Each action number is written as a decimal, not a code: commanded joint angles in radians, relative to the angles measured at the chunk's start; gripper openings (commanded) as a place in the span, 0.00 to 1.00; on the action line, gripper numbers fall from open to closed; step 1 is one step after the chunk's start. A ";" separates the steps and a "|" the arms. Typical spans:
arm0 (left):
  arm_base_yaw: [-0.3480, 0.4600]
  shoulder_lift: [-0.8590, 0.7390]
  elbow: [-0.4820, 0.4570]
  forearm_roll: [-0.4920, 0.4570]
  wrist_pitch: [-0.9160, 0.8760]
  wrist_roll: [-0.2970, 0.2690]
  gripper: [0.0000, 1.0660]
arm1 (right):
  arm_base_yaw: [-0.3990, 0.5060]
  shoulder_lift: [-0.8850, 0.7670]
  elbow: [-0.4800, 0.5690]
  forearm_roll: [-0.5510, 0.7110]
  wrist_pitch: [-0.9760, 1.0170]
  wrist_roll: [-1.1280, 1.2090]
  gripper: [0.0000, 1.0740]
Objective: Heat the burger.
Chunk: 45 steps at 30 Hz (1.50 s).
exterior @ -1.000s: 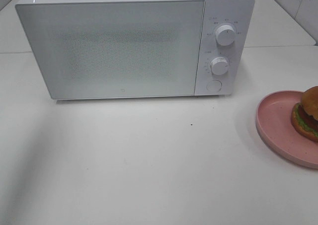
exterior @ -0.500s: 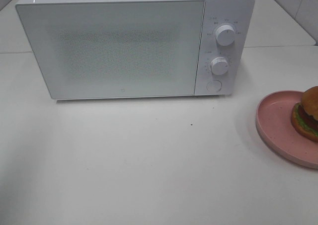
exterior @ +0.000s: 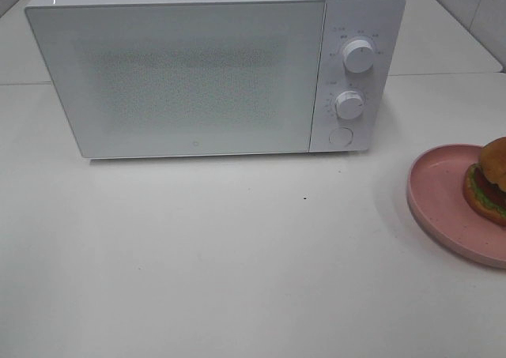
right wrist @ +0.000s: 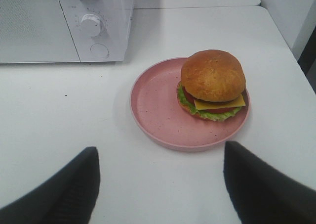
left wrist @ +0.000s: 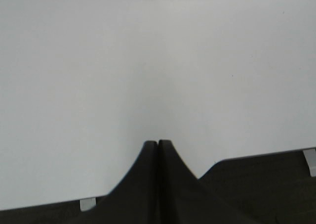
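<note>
Here, a white microwave (exterior: 213, 65) is sitting at the back of a white table (exterior: 237, 263), its door shut and facing the high camera. Two round white knobs are standing one above the other on its right-hand panel, the upper knob (exterior: 359, 55) above the lower knob (exterior: 349, 103), with a round button (exterior: 340, 137) just beneath them.

To the right of the microwave, well apart from it, a pink speckled plate (exterior: 439, 196) is resting on the table, partly running out of the high view at the right edge. The burger (right wrist: 212, 84) is sitting on that plate, toward the side farther from the microwave. Its golden-brown bun is lying on top, with yellow cheese, green lettuce and a dark red layer showing at the edge.

The right claw (right wrist: 160, 184) is hanging above the table, near the plate but not touching it. Its two dark fingers (right wrist: 69, 189) are standing wide apart and are gripping nothing; the plate and burger are lying beyond them.

The left claw (left wrist: 158, 144) is hovering over a bare stretch of table near the table's edge. Its two dark fingers are pressing together with no gap between them, and nothing is held there. A corner of the microwave is just showing at the far edge of that wrist view.

Neither claw is appearing in the high view.
</note>
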 commanded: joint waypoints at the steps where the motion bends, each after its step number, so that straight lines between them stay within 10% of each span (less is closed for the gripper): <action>1: 0.002 -0.080 0.021 -0.009 -0.026 0.004 0.00 | -0.004 -0.022 0.004 0.000 -0.014 -0.005 0.62; 36: 0.002 -0.235 0.109 -0.010 -0.178 0.049 0.00 | -0.004 -0.021 0.004 0.000 -0.014 -0.005 0.62; 45: 0.134 -0.263 0.109 -0.008 -0.178 0.048 0.00 | -0.004 -0.021 0.004 0.000 -0.014 -0.005 0.62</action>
